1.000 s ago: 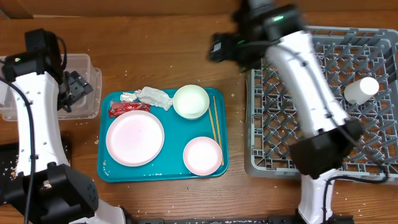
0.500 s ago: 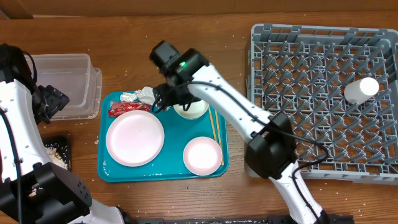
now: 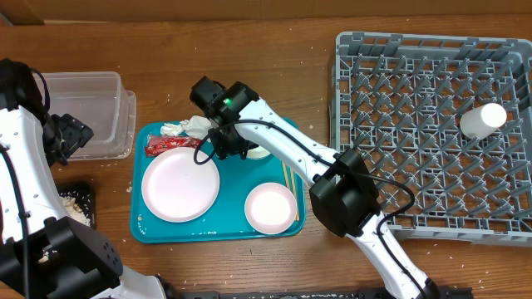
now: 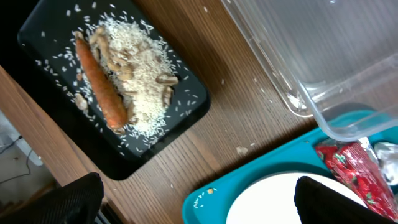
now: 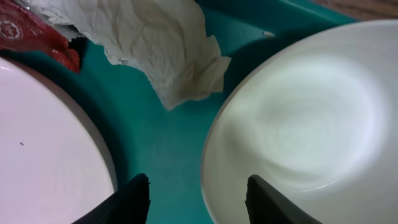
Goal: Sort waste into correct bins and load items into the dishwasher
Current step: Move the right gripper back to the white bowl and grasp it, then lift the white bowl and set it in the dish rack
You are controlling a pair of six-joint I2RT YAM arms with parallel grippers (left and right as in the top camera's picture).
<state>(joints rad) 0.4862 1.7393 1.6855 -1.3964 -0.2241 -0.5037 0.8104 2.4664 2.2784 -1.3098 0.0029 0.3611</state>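
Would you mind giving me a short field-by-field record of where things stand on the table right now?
left gripper: open, holding nothing
right gripper: open, fingers either side of the bowl rim
black tray: carrot, rice
teal tray: plate, bowl, small bowl, chopsticks, tissue, wrapper
rack: one cup

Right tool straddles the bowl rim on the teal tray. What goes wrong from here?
The right tool spans only the smooth rim of the bowl; it may slip or tip.
The tissue lies close beside that rim and could get dragged.
The chopsticks lie next to the bowl; a sideways pull might scatter them.
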